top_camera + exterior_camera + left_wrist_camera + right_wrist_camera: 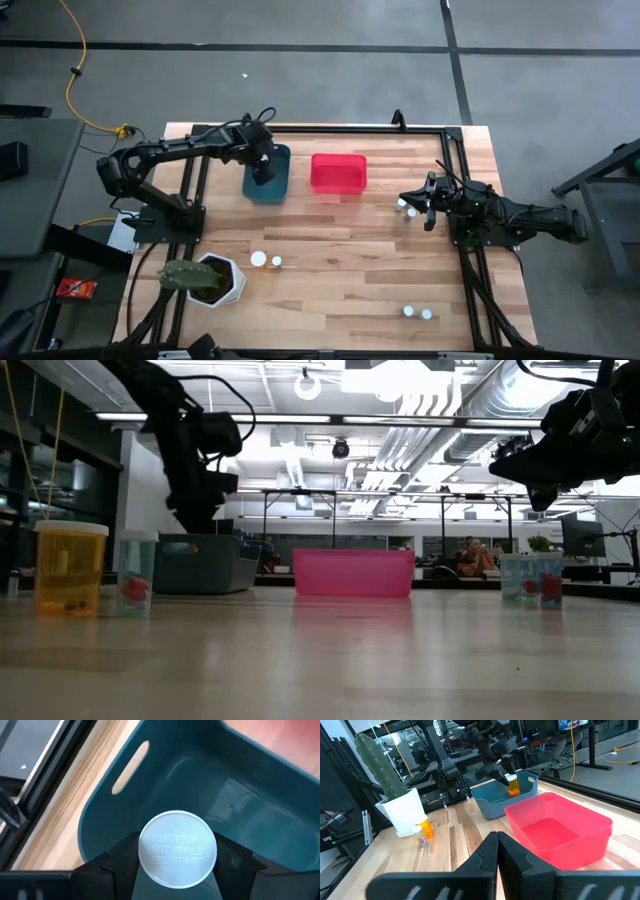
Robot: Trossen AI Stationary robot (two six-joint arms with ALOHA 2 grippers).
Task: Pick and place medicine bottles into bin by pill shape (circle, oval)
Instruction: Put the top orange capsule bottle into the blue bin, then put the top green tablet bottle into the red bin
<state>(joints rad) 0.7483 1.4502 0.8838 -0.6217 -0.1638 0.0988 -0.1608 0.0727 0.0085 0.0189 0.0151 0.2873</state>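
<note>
The teal bin (267, 176) is taken as the landmark. Well to its left and nearer the table's front edge, a white hexagonal plant pot (222, 278) with a cactus is seen, and two bottles (259, 259) stand just right of that pot. Directly above the teal bin, the left gripper (262, 160) is held with its fingers clamped on an amber bottle (512, 784) whose white cap (177, 848) is seen over the bin's bare floor. Just right of the teal bin, with a clear gap between them, the red bin (338, 172) is set. Farther right, past the red bin, two more bottles (405, 209) are found beside the right gripper (424, 203), whose fingers are pressed together on nothing. Another pair of bottles (416, 312) is placed well to the right of the teal bin, near the front edge.
</note>
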